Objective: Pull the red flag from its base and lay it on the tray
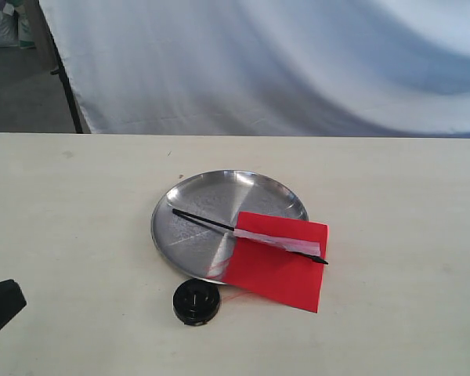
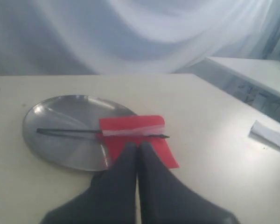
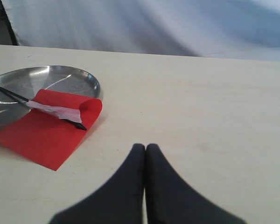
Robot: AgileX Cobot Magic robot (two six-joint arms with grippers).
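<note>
Both steps look done: the red flag (image 1: 278,258) is found off the base (image 1: 196,301) and laid across the tray (image 1: 219,192), with the cloth spilling over the rim onto the table (image 1: 407,204). The base sits empty just beside the tray. The left gripper (image 2: 138,149) and right gripper (image 3: 145,149) are seen pressed together, holding nothing (no step apparently remaining). Tray: round, shiny steel. Cloth: thin, one edge curled. Base: black disc.

Obstacles cluster mid-table: the tray (image 1: 207,192), the red flag (image 1: 278,266) lying across it with its cloth overhanging the rim, and the base (image 1: 196,301) just beside the tray's near edge. The table (image 1: 407,235) surface is open on either side of this cluster. A white drape (image 1: 298,70) closes off the far edge.
</note>
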